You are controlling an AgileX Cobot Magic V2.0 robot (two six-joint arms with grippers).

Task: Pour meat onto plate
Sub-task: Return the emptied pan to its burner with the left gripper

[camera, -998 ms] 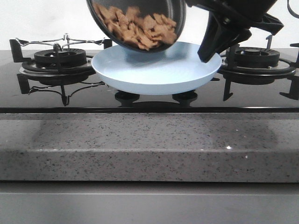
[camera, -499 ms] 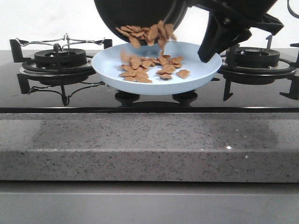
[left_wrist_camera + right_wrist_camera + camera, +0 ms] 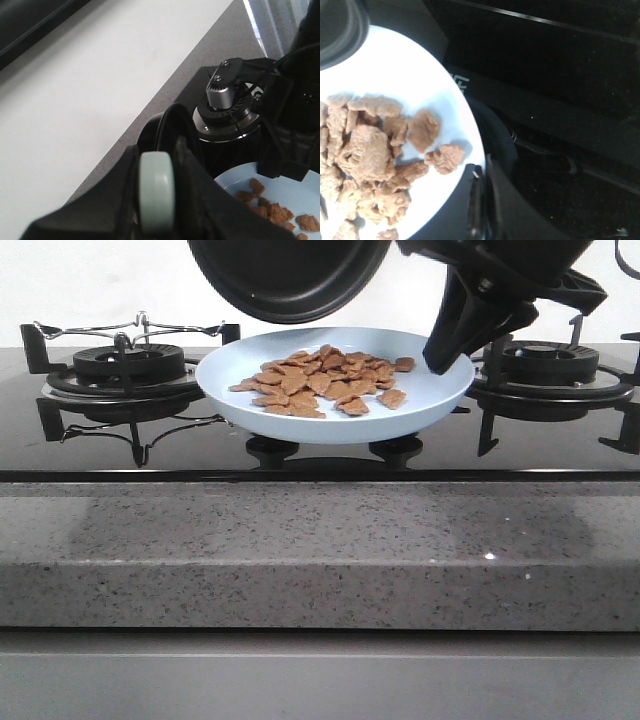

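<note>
Now, from the front, the meat (image 3: 325,380) lies in the plate (image 3: 420,412), with the black pan (image 3: 290,275) tipped just above the plate. From both wrists, meat sits on the plate, with the left gripper closed on the pan and the right on the plate's rim.

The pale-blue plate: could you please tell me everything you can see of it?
The round, shallow, glossy pale-blue plate sits tilted toward the front camera between the two gas burners, raised on something dark beneath it. Thin orange-brown meat slices lie scattered across its middle. The right gripper grips its right rim, jaws closed on it. A tilted, empty black frying pan hangs above, apart from it.
</note>
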